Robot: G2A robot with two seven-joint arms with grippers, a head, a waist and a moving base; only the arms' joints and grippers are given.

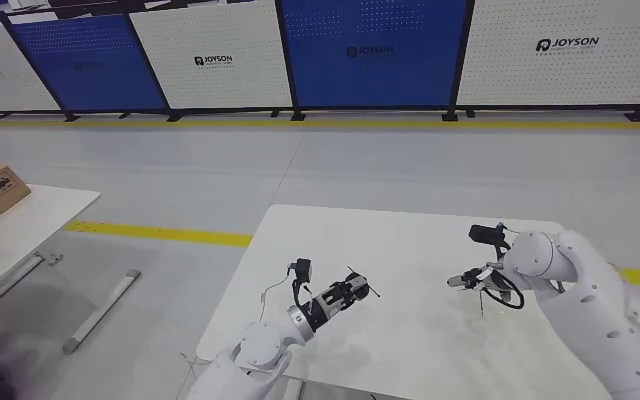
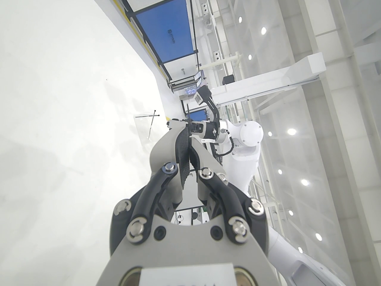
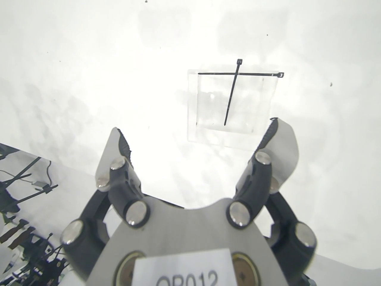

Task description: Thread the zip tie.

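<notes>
**Left arm.** My left gripper (image 2: pixel 187 133) is pinched shut on a thin black plastic zip tie (image 2: pixel 188 111) over the white table (image 1: pixel 400 250). The tie's long axis lies across my fingertips. Which end bears the head is too fine to tell.

**Right arm.** My right gripper (image 3: pixel 196 127), jaws wide, hovers over a clear square plastic sheet (image 3: pixel 205 111) bearing two crossed black zip ties (image 3: pixel 236 74). One runs along the sheet's edge, and the other's tail points toward my right gripper.

Can't tell head from tail on the zip tie (image 2: pixel 188 111). Only partly buried between the left gripper's (image 2: pixel 187 132) pads (image 2: pixel 182 150).
</notes>
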